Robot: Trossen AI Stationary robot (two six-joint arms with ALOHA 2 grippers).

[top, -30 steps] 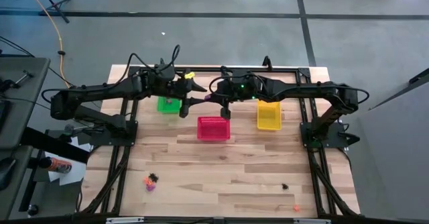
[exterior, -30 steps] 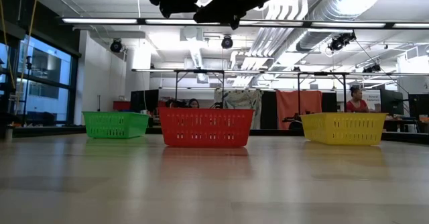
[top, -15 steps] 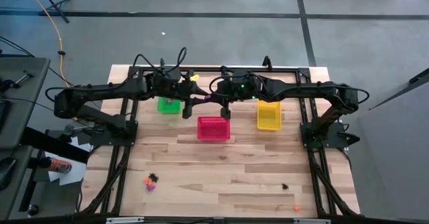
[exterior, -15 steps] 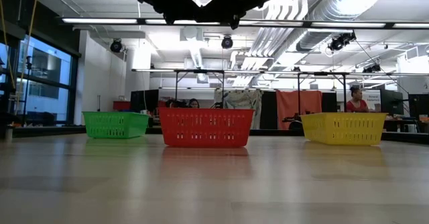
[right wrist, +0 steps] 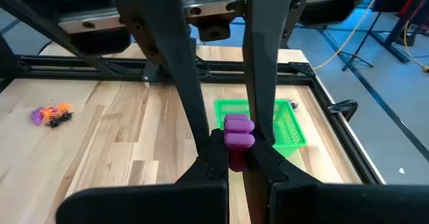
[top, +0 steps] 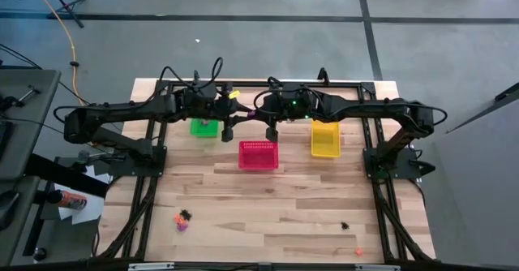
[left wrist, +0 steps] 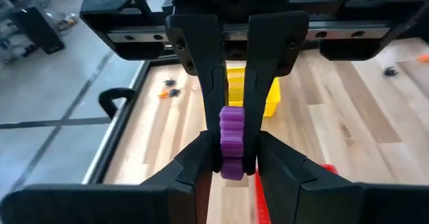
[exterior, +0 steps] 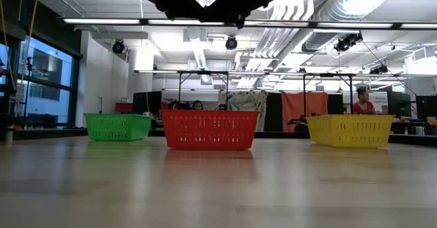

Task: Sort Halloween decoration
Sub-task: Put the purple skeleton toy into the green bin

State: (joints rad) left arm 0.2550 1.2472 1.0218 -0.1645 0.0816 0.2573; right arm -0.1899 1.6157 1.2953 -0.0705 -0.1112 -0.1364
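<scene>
Both tools have closed in above the baskets, the left tool (left wrist: 231, 163) and right tool (right wrist: 231, 153) both pinching the same purple trinket (left wrist: 232, 142).

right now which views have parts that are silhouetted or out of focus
Low view: both arms at the top are black silhouettes against bright ceiling lights, while the red basket is evenly lit. Left wrist view: the pincer base nearest the lens is soft, yet the purple trinket is crisp. Right wrist view: likewise a soft near base and a fairly sharp green basket.
</scene>
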